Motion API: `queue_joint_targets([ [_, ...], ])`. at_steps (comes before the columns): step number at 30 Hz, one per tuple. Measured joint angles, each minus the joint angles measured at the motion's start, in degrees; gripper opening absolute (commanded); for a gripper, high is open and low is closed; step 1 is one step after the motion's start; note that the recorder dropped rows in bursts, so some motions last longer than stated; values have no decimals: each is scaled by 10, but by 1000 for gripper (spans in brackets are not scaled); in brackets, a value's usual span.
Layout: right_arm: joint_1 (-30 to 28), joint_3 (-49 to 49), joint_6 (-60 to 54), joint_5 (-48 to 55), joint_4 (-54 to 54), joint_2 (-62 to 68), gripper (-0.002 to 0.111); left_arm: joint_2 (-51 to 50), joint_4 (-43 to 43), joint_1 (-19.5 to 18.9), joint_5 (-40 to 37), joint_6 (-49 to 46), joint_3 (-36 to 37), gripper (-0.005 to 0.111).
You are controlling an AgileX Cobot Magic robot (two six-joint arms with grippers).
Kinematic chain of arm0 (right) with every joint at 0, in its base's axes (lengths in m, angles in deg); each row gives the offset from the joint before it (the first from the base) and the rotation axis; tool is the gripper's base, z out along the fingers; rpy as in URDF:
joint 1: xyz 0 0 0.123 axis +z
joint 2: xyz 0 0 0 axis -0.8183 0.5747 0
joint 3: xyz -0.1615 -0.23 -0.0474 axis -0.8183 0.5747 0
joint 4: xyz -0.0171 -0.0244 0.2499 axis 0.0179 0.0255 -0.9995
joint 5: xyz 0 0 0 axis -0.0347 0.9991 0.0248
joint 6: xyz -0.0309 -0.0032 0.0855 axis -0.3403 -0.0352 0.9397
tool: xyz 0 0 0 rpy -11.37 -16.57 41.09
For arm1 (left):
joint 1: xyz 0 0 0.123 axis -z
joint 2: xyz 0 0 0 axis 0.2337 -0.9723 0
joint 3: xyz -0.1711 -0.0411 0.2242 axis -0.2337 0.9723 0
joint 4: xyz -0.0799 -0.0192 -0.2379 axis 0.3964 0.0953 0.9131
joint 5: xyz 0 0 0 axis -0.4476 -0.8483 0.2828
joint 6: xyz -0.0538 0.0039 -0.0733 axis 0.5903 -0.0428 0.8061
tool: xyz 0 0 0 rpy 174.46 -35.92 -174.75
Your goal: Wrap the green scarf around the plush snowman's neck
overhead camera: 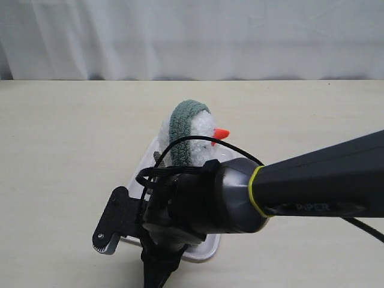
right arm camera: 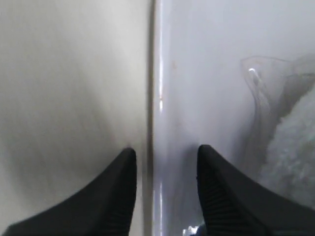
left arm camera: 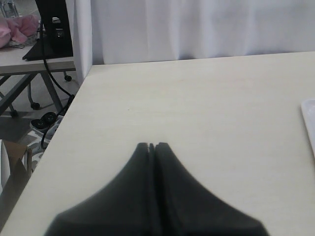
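Observation:
The plush snowman (overhead camera: 205, 125) lies on a white tray (overhead camera: 203, 252), its orange nose (overhead camera: 221, 133) pointing right. The green scarf (overhead camera: 183, 133) arches over it as a band between the white fluff on either side. My right arm reaches in from the right and hides the snowman's lower part. My right gripper (overhead camera: 129, 252) hangs at the tray's near left corner, apart from the scarf. In the right wrist view this gripper (right arm camera: 165, 152) is open, straddling the tray rim (right arm camera: 151, 88), with white fluff (right arm camera: 295, 142) off to one side. My left gripper (left arm camera: 151, 145) is shut and empty over bare table.
A black cable (overhead camera: 198, 141) loops from the right wrist over the snowman. A tray edge (left arm camera: 310, 123) shows at the side of the left wrist view, with the table's edge and a stand (left arm camera: 49, 29) beyond. A white curtain (overhead camera: 192, 36) backs the table.

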Motion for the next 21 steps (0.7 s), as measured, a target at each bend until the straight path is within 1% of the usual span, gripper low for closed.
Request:
queue_joint_targets([
  [2,0,0,15,-4,9,0,31,0,0,0,0,0,0,0],
  [6,0,0,20,-16,10,0,7,0,0,0,0,0,0,0],
  [7,0,0,21,-24,9,1,4,0,0,0,0,0,0,0],
  [11,0,0,22,-55,9,3,4,0,0,0,0,0,0,0],
  [13,0,0,40,-73,9,3,4,0,0,0,0,0,0,0],
  [16,0,-22,78,-88,8,5,4,0,0,0,0,0,0,0],
  [21,0,-67,88,-96,-19,5,4,0,0,0,0,0,0,0],
])
